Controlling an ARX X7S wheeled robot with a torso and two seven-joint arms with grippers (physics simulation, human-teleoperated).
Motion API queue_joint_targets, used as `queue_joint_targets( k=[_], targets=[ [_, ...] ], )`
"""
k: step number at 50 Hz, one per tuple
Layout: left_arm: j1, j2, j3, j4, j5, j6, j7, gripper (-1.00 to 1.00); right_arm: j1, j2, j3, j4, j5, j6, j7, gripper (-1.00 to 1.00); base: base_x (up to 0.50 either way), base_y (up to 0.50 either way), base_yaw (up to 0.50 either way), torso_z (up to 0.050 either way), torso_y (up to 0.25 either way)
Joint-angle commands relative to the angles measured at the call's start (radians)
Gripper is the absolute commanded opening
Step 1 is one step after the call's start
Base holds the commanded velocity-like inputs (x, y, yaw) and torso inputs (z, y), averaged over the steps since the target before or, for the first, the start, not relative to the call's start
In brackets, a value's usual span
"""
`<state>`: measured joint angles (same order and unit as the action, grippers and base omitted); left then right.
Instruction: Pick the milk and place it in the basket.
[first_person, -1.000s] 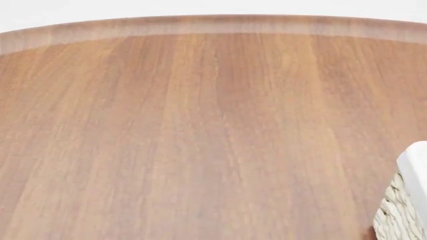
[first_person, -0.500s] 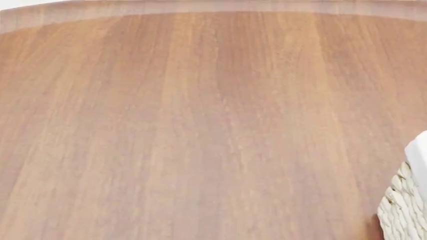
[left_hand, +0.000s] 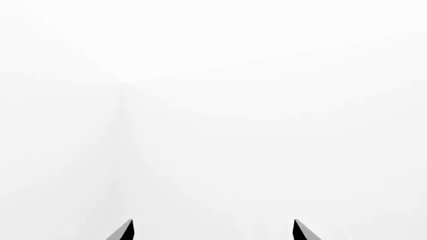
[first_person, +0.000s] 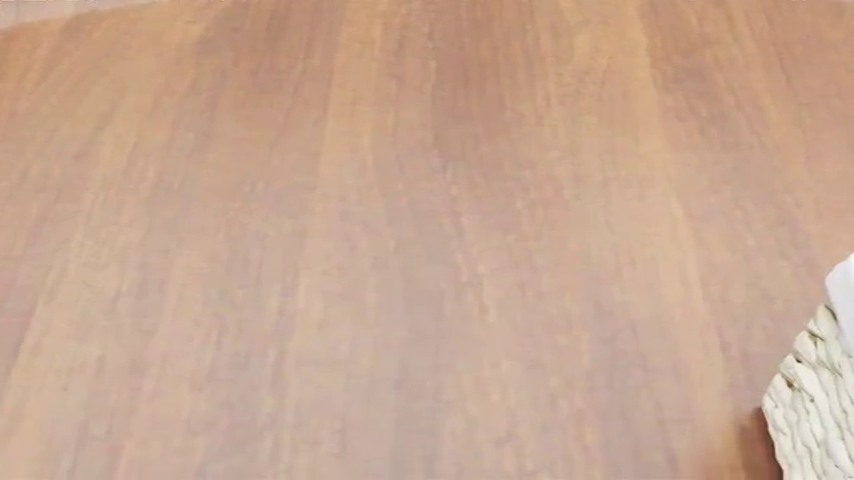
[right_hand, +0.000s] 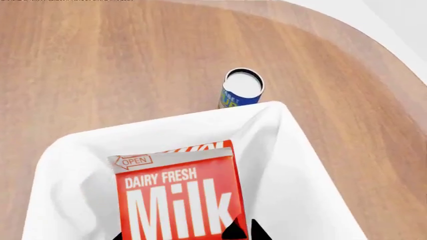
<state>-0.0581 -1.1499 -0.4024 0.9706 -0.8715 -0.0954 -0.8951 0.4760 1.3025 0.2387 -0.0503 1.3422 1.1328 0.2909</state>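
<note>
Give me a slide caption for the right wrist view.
Milk carton over the cloth-lined basket, a blue can standing beyond it on the table.

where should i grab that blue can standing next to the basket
Probably grip the can across its round side wall just under the white lid, coming straight down. It stands upright on the table, and the basket rim sits close beside it, so that side looks blocked.

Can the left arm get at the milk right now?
Probably not. The left gripper faces blank white with open fingers, while the milk sits over the basket at the right gripper.
</note>
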Motion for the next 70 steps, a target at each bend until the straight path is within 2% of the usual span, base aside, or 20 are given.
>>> queue_joint_targets(
  k=[1, 15, 25, 61, 70],
  targets=[
    [0.013, 0.032, -0.040, -0.003, 0.009, 0.017, 0.027, 1.00, 0.040, -0.012, 0.046, -0.002, -0.061, -0.002, -0.020, -1.00, 0.00, 0.00, 0.00, 0.000, 0.000],
    [0.019, 0.030, -0.047, 0.001, 0.017, 0.014, 0.026, 1.00, -0.019, -0.021, 0.111, -0.010, -0.064, 0.011, -0.015, -1.00, 0.00, 0.00, 0.00, 0.000, 0.000],
    [0.015, 0.026, -0.041, -0.001, 0.025, 0.013, 0.020, 1.00, -0.010, -0.018, 0.099, -0.006, -0.064, 0.011, -0.016, -1.00, 0.00, 0.00, 0.00, 0.000, -0.173],
    [0.027, 0.025, -0.047, 0.002, 0.026, 0.011, 0.022, 1.00, -0.047, -0.029, 0.128, -0.018, -0.073, 0.013, -0.022, -1.00, 0.00, 0.00, 0.00, 0.000, 0.000],
    [0.033, 0.036, -0.060, -0.005, 0.010, 0.024, 0.030, 1.00, -0.062, -0.033, 0.144, -0.021, -0.075, 0.016, -0.022, -1.00, 0.00, 0.00, 0.00, 0.000, -0.142]
  ],
)
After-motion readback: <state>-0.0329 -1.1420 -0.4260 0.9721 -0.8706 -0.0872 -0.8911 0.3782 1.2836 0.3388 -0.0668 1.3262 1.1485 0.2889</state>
